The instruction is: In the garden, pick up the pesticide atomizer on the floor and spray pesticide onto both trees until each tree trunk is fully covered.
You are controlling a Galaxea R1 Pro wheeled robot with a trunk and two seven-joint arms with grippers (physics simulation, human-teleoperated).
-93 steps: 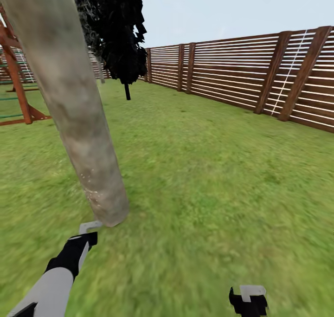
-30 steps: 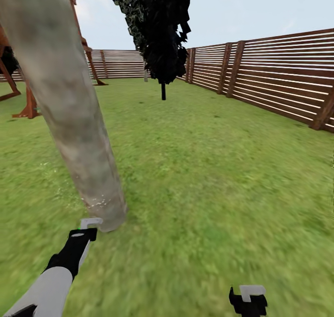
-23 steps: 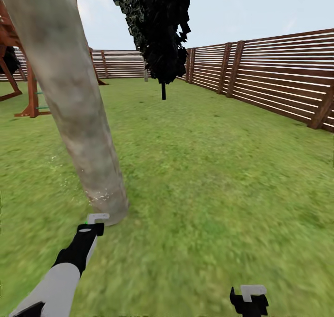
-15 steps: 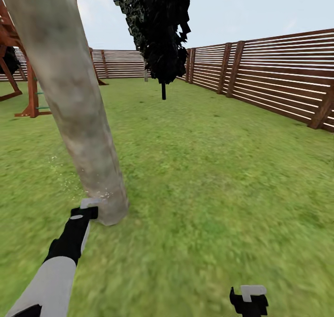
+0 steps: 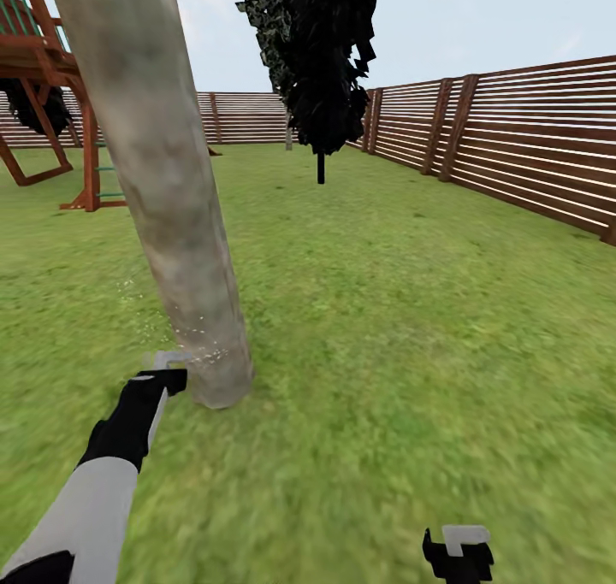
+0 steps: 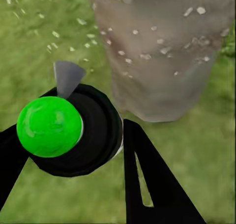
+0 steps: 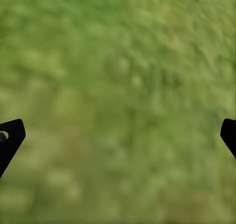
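Note:
A thick, mottled grey-tan tree trunk (image 5: 162, 182) rises from the green grass floor (image 5: 402, 327) at my near left. My left gripper (image 5: 161, 377) is shut on the pesticide atomizer (image 6: 78, 135), a black bottle with a green cap (image 6: 49, 126) and a grey nozzle (image 6: 66, 76). The nozzle sits close to the trunk's base (image 6: 162, 51). Tiny white specks of pesticide (image 5: 195, 345) dot the lower trunk and the grass beside it. Low over bare grass at the near right, my right gripper (image 5: 462, 550) is open (image 7: 120, 135).
A black cypress-like tree (image 5: 321, 54) stands further back. A brown slat fence (image 5: 513, 156) runs along the right and far side. A wooden play frame (image 5: 51, 71) stands at the far left. Lawn stretches to the right of the trunk.
The camera has shifted, so the trunk sits further right in the picture. My left gripper with the atomizer has risen beside the trunk's base, and more white specks show there. The right gripper is unchanged.

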